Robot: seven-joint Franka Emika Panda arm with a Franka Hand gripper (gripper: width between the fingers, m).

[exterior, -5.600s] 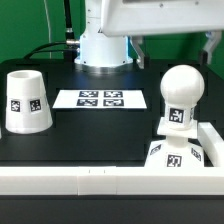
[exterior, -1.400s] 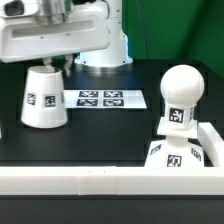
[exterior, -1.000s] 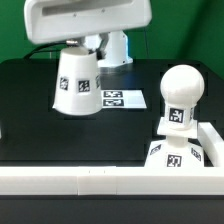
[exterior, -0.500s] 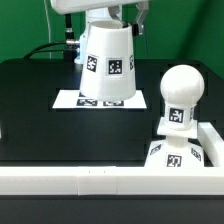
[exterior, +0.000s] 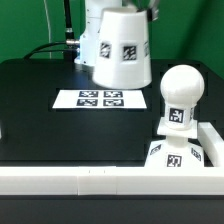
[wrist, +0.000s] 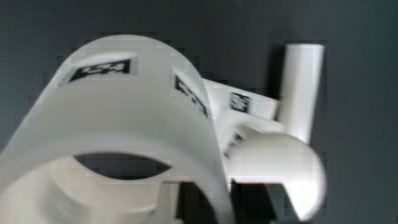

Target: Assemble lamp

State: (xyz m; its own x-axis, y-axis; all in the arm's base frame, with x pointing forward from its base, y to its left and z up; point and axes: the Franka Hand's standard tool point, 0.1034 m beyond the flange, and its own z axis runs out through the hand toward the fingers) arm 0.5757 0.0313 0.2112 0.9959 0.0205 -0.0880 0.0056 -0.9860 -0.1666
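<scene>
A black table (exterior: 40,110) spreads below me, the marker board (exterior: 100,99) at mid-frame. I hold the shade (exterior: 122,50) aloft, upper centre, clenched in my gripper (exterior: 122,8) — the bulb (exterior: 181,95) stands lower right on its base (exterior: 172,155). Come down off-centre and the rim may knock it over — or the shade slips

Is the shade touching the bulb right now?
Apart. In the exterior view the shade hangs in the air, up and to that view's left of the bulb, with dark background showing between them.
</scene>
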